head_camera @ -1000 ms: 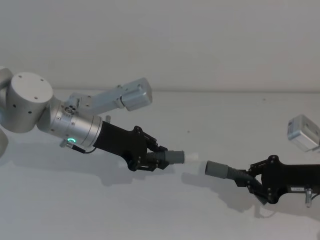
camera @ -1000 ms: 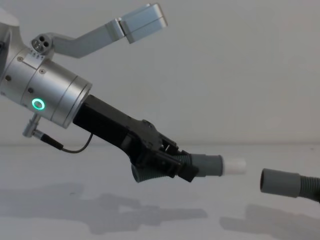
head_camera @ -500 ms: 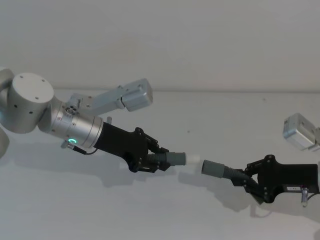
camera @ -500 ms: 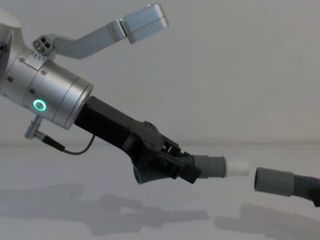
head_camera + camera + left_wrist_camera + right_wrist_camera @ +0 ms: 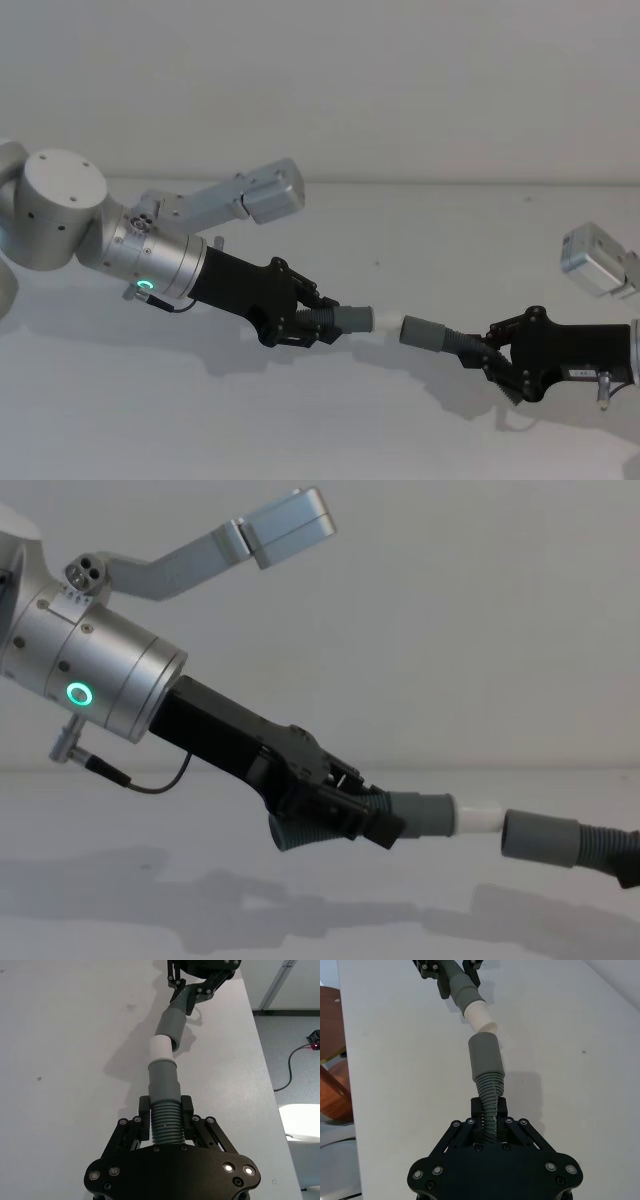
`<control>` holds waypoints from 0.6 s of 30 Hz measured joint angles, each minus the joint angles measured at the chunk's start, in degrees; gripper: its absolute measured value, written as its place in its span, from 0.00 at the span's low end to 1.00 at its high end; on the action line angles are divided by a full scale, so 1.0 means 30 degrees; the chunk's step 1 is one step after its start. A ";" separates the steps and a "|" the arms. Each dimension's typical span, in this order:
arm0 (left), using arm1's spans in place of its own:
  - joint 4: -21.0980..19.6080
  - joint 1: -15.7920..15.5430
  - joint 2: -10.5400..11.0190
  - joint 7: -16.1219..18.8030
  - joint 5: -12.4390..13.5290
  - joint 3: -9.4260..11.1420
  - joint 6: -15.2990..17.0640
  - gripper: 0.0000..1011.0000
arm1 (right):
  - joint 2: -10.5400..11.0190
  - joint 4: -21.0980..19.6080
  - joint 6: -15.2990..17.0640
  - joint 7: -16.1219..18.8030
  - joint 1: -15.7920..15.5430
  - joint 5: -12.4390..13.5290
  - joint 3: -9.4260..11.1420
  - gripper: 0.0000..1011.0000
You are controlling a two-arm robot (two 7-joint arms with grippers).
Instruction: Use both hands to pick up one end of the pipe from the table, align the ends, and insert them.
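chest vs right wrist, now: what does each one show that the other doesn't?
Chest alone: the left arm's silver body with its green ring light, and a side-on look at the pipe ends' height, the whitish tip just short of the socket.

Right wrist alone: the right gripper shut on its ribbed hose, and the table's edge with the floor past it.

Both: the left gripper shut on its hose piece, and the two cuffs nearly meeting, not yet inserted.

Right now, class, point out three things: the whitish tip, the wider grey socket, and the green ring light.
whitish tip (image 5: 478, 817), chest view, middle of its white barrel.
wider grey socket (image 5: 538, 837), chest view, its smooth outer wall.
green ring light (image 5: 77, 693), chest view, the glowing ring on the left arm's silver cylinder.
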 joint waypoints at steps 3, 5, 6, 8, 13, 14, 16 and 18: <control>0.0036 -0.0001 -0.0004 0.0017 -0.0077 0.0039 0.0000 0.34 | -0.0004 0.0040 0.0000 -0.0019 0.0058 0.0001 -0.0044 0.13; 0.0093 -0.0005 -0.0017 0.0020 -0.0132 0.0067 -0.0003 0.34 | -0.0005 0.0083 0.0000 -0.0034 0.0128 0.0001 -0.0094 0.13; 0.0115 -0.0007 -0.0022 0.0020 -0.0147 0.0077 -0.0005 0.34 | -0.0005 0.0094 0.0000 -0.0038 0.0148 0.0005 -0.0104 0.13; 0.0168 -0.0019 -0.0042 0.0020 -0.0183 0.0109 -0.0017 0.34 | -0.0002 0.0128 0.0000 -0.0043 0.0217 0.0020 -0.0153 0.13; 0.0373 -0.0092 -0.0103 -0.0002 -0.0290 0.0202 -0.0053 0.34 | 0.0017 0.0197 0.0015 -0.0043 0.0360 0.0087 -0.0219 0.13; 0.0420 -0.0107 -0.0117 -0.0016 -0.0306 0.0221 -0.0059 0.34 | 0.0023 0.0217 0.0020 -0.0035 0.0404 0.0110 -0.0242 0.13; 0.0490 -0.0142 -0.0136 -0.0037 -0.0336 0.0251 -0.0073 0.34 | 0.0033 0.0246 0.0027 -0.0018 0.0480 0.0154 -0.0271 0.13; 0.0598 -0.0188 -0.0174 -0.0084 -0.0382 0.0295 -0.0107 0.34 | 0.0040 0.0260 0.0028 -0.0007 0.0520 0.0173 -0.0296 0.13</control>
